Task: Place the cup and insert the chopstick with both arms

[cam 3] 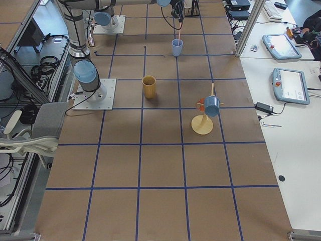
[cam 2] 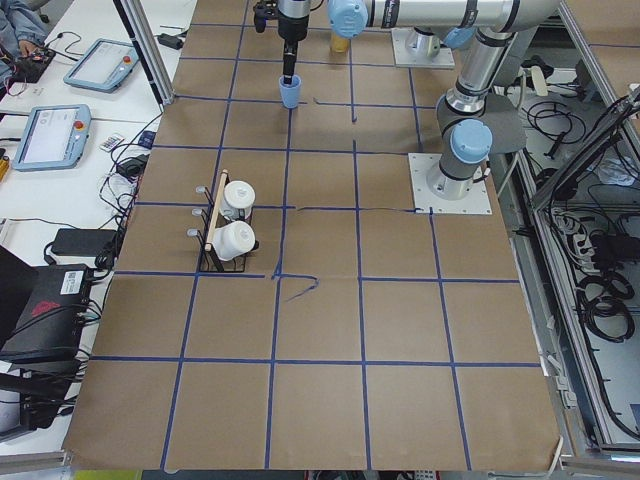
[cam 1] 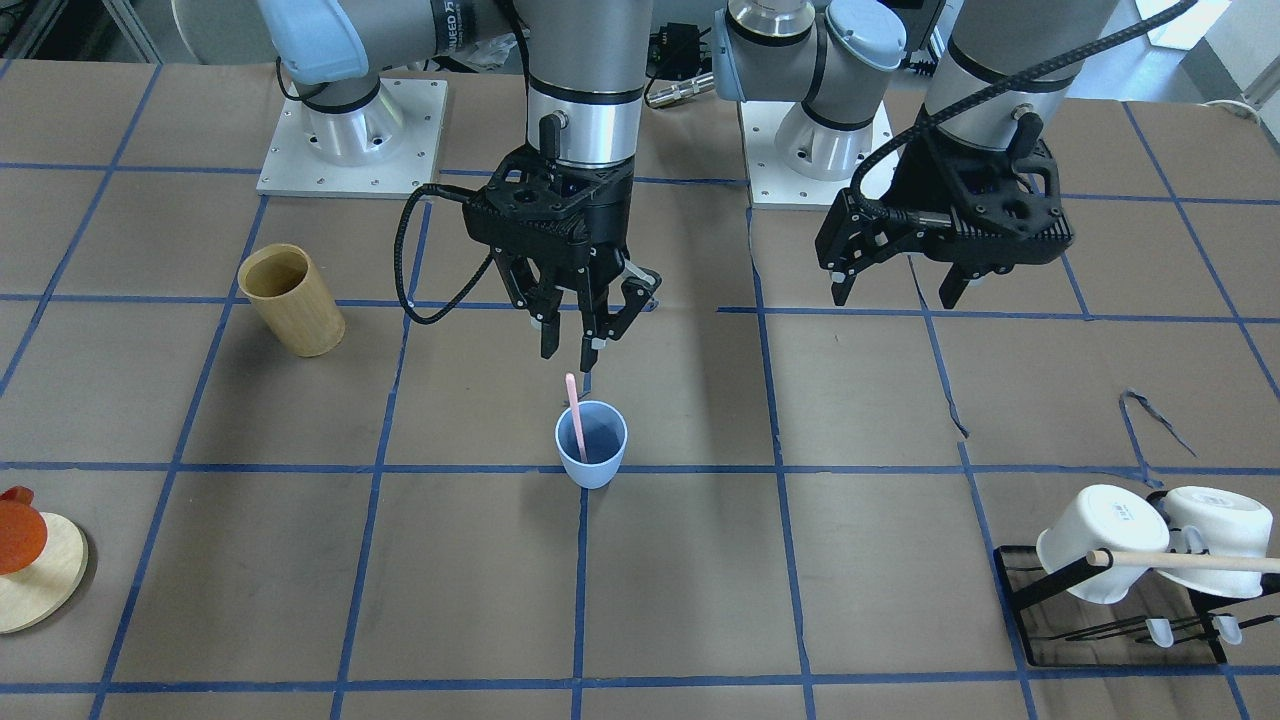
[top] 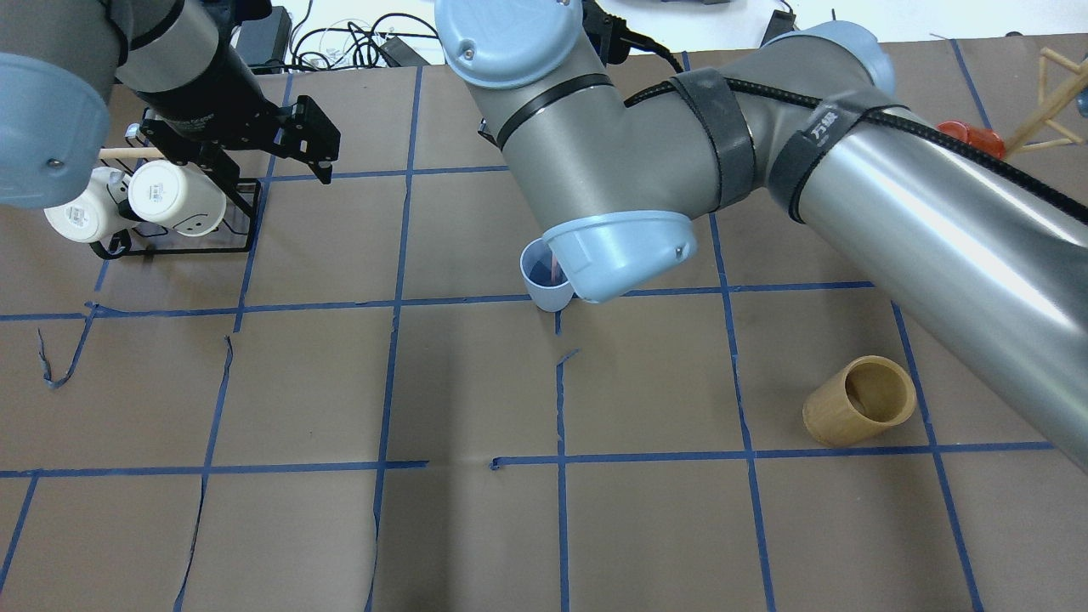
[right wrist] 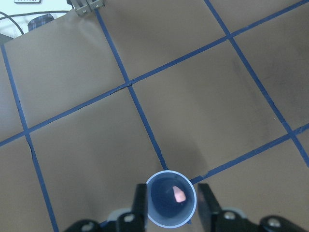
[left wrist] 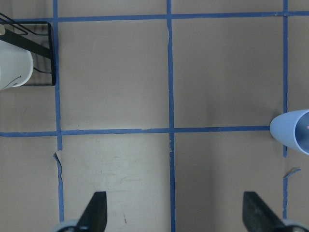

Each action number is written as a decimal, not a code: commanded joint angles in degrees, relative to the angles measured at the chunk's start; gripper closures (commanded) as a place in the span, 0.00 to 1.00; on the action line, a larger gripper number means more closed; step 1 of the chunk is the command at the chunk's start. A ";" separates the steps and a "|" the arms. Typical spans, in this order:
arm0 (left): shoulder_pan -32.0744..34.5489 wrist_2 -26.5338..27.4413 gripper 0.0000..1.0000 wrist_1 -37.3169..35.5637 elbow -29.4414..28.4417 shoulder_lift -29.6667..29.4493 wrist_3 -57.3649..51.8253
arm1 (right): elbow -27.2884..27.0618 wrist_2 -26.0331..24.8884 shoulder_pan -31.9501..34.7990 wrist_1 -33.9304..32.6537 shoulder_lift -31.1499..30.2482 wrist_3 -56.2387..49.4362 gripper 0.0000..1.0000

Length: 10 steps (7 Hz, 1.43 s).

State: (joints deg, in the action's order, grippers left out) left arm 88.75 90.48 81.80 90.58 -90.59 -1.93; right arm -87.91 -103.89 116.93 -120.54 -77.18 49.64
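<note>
The pale blue cup [cam 1: 591, 447] stands upright near the table's middle. The pink chopstick [cam 1: 575, 412] stands in it, leaning on the rim. My right gripper [cam 1: 570, 350] hovers just above them, barely open and empty. In the right wrist view its fingers [right wrist: 140, 203] flank the cup [right wrist: 161, 212], and the chopstick's tip [right wrist: 179, 194] shows inside. My left gripper [cam 1: 892, 298] is open and empty, raised above the table off to the side. In the left wrist view [left wrist: 176, 212] the cup [left wrist: 294, 134] sits at the right edge. In the overhead view the cup [top: 542, 285] is partly hidden by my right arm.
A tan bamboo cylinder [cam 1: 292, 300] stands beside the right arm's base. A black rack with two white mugs [cam 1: 1110, 545] and a wooden dowel [cam 1: 1190, 562] sits near the left arm's side. A round wooden stand [cam 1: 35, 575] is at the opposite table edge.
</note>
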 commanded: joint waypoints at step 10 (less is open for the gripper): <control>0.11 0.57 0.00 0.20 0.04 -0.03 0.53 | 6.70 6.94 -28.66 34.22 -5.95 -42.86 0.00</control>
State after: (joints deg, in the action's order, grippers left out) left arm 88.86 90.71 82.01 90.64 -90.63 -1.51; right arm -81.18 -96.89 91.73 -89.54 -81.70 11.35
